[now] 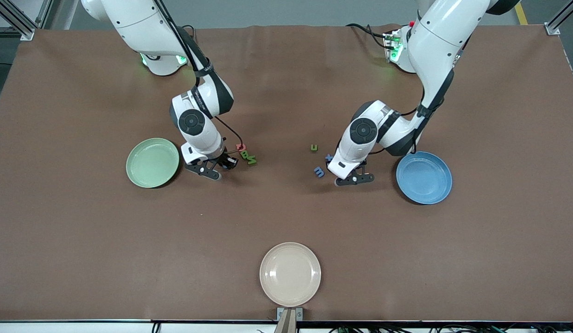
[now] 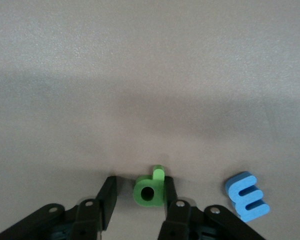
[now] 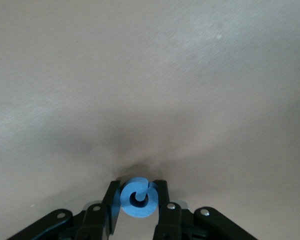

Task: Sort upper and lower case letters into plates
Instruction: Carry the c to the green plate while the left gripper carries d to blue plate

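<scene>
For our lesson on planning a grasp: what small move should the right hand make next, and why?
Probably lift straight up: the right hand, low beside the light green plate, has both fingers against the blue letter just above the table. The left hand brackets a green letter.

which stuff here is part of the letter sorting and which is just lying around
Job: green plate, blue plate, red letter, two green letters beside it, green u, blue x, blue m, green letter at left gripper, blue letter in right gripper.
Lying about: beige plate.
</scene>
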